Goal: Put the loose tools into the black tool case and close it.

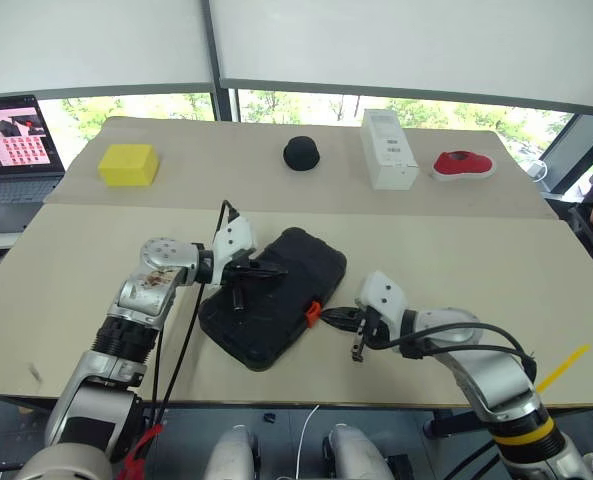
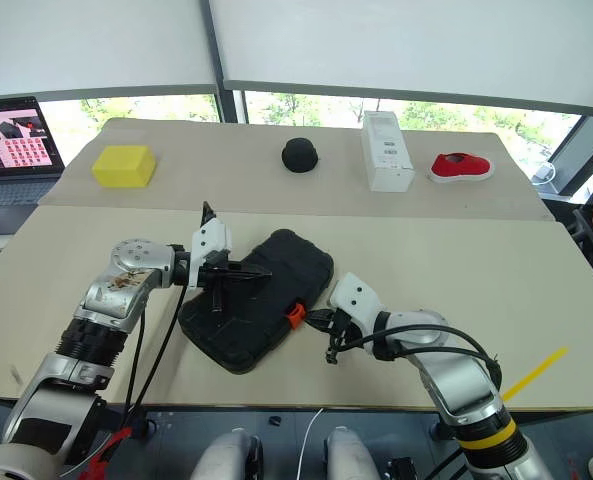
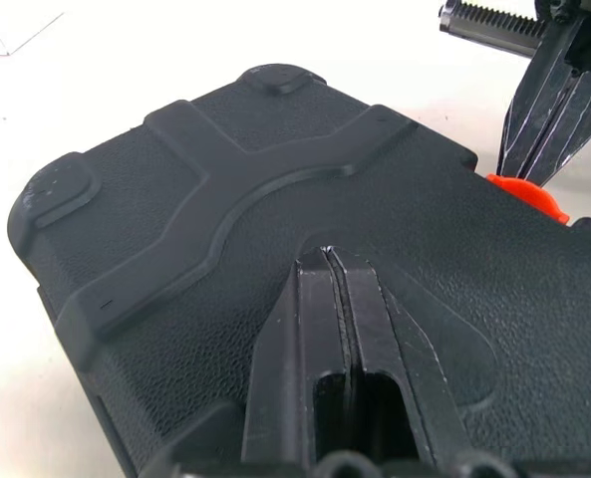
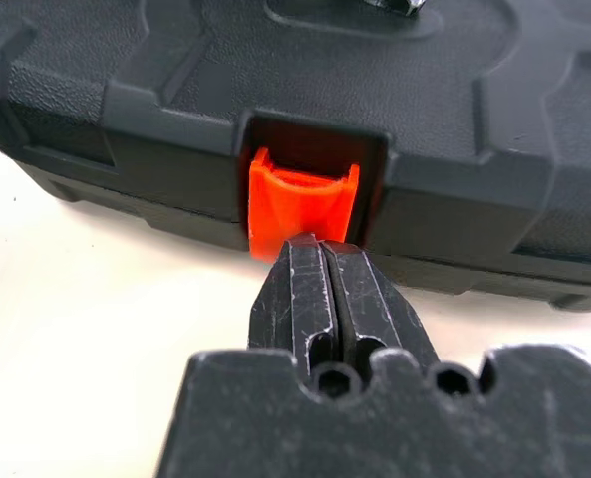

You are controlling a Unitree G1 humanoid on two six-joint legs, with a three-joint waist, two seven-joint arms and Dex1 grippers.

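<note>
Closed black tool case (image 1: 273, 297) on the surface (image 1: 456, 250), both claws at it.

The case lies flat with its lid facing up, near the front edge of the beige surface, turned at an angle, its small orange latch (image 4: 300, 202) on the side facing the right arm. The left claw (image 1: 266, 270) rests its clenched fingertips on the textured lid, holding nothing. The right claw (image 4: 320, 261), also clenched and empty, has its tips against the lower edge of the orange latch. Farther back on the surface stand a small black dome-shaped object (image 1: 301, 153), a white box (image 1: 388, 148), a red shoe (image 1: 463, 164) and a yellow block (image 1: 128, 164). An open laptop (image 1: 14, 150) sits at the far left edge.
</note>
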